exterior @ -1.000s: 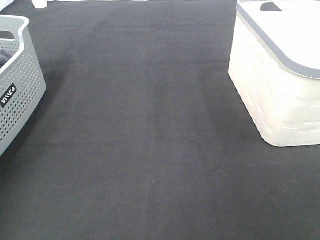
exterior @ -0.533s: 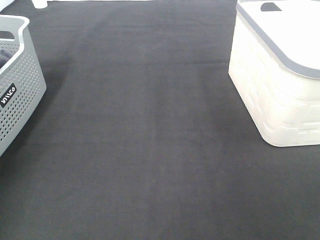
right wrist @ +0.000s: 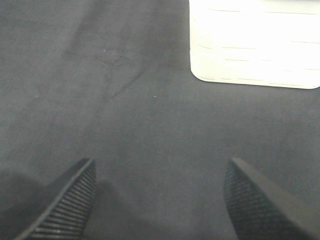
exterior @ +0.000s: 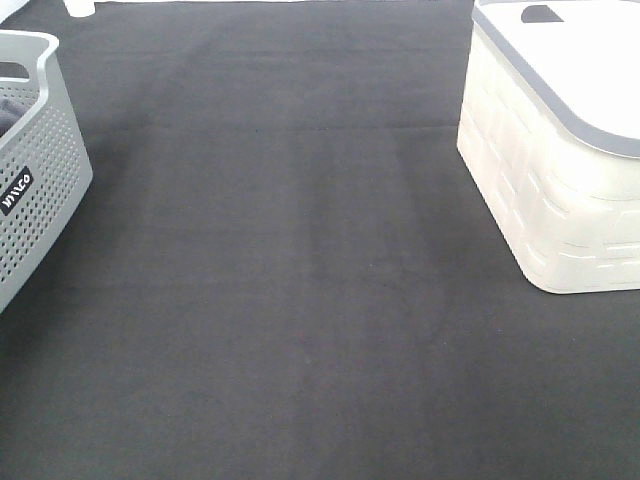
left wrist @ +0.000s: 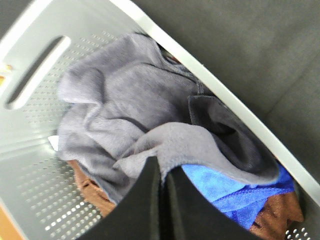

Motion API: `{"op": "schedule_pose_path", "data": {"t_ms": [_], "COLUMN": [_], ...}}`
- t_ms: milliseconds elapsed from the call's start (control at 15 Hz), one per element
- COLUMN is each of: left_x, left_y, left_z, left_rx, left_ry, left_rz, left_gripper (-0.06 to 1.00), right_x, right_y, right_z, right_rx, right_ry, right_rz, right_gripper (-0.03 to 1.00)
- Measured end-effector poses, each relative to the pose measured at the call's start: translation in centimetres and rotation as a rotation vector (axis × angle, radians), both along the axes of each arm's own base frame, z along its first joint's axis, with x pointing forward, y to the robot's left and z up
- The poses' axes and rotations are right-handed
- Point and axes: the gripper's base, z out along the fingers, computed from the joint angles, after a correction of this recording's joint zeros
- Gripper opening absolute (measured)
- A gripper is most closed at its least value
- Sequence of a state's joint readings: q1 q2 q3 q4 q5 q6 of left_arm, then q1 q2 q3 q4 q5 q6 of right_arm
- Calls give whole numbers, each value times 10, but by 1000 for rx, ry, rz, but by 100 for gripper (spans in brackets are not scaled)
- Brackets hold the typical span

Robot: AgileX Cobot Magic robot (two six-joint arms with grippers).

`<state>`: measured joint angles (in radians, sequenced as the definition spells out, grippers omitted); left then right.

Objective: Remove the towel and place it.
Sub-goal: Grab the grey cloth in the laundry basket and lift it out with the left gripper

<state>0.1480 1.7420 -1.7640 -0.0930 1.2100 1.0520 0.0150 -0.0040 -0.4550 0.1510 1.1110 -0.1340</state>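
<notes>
Covering first: one black table cloth (exterior: 300, 320), spread under everything. Baskets, we counted two, well apart at opposite sides of the high view: one white basket (exterior: 540, 190) with a grey rim on the right, and one grey perforated basket (exterior: 45, 170) with a small black label on the left.

Cloths in the grey basket came to three colours. The towel (left wrist: 120, 100), grey-lavender, lay crumpled on top. One blue cloth (left wrist: 220, 187) sat under its edge. Brown cloth (left wrist: 87, 187) lay lowest and showed at two spots; we could not tell whether it was one piece or two.

Grippers, two. The left gripper (left wrist: 161, 172) was rising above the grey basket, its fingers pressed together on a fold of the towel. The right gripper (right wrist: 160, 167) hung over the black table cloth near the white basket, fingers spread wide, holding nothing.

One white tag (left wrist: 53, 142) showed at the towel's edge, against the basket wall.
</notes>
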Motion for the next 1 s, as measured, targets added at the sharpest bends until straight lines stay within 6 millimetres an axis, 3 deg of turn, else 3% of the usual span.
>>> {"op": "schedule_pose_path", "data": {"t_ms": [133, 533, 733, 1000], "left_x": [-13, -78, -97, -106], "left_y": [-2, -3, -9, -23], "left_z": [19, 91, 107, 122], "left_rx": [-2, 77, 48, -78], "left_ry": [-49, -254, -315, -373], "left_rz": [19, 108, 100, 57], "left_gripper": [0, 0, 0, 0], "right_x": [0, 0, 0, 0], "right_y": [0, 0, 0, 0], "right_z": [0, 0, 0, 0], "right_rx": [0, 0, 0, 0], "right_ry": [0, -1, -1, -1], "right_rz": [0, 0, 0, 0], "right_gripper": [70, 70, 70, 70]}}
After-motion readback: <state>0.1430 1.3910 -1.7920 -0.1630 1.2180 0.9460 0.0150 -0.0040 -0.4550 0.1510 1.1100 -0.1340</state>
